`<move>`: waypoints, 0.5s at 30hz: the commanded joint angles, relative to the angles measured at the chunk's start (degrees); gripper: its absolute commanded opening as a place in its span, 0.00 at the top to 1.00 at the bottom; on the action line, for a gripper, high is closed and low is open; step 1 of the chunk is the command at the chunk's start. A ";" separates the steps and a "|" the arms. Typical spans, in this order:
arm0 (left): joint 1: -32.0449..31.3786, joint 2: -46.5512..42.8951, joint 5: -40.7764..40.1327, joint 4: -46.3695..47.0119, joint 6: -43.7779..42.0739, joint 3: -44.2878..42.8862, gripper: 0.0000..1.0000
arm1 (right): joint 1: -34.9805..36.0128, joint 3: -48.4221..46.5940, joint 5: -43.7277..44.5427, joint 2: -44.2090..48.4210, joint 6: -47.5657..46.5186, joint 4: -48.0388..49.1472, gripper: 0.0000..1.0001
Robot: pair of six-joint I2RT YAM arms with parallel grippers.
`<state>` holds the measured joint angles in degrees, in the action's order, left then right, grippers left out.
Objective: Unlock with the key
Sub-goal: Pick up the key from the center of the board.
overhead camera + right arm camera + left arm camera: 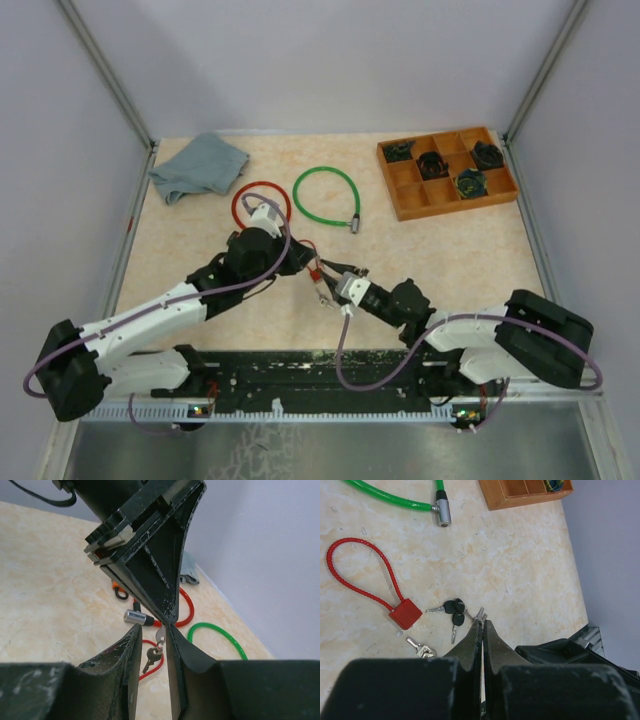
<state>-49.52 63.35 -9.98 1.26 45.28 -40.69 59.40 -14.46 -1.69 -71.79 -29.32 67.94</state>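
My left gripper is shut on a small silver key; its tip shows past my fingertips in the left wrist view. A second key dangles from it on a ring. My right gripper is open, its jaws on either side of the held key, just below the left gripper's fingertips. Both grippers meet above the table's middle. A red padlock with a red cable loop lies on the table below, with black-headed keys and silver keys beside it.
A red cable lock with a silver cylinder and a green cable lock lie further back. A grey cloth is at the back left. A wooden compartment tray stands at the back right.
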 commanded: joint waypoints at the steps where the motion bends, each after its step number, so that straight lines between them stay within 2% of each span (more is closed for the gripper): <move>1: -0.70 -1.34 -0.67 1.05 0.81 -1.16 1.00 | 0.98 0.31 3.22 -3.29 -1.68 9.62 0.74; 10: -0.88 -2.18 -0.02 2.27 1.21 -0.15 1.00 | 0.99 -0.61 7.69 -9.20 -1.49 15.41 0.70; 15: -0.89 -2.34 0.85 3.75 1.98 1.11 1.00 | 1.07 -0.57 7.33 -10.85 -0.81 17.97 0.69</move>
<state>-49.91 62.17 -9.87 2.20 46.57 -40.51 59.86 -14.13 4.93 -81.52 -30.89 79.05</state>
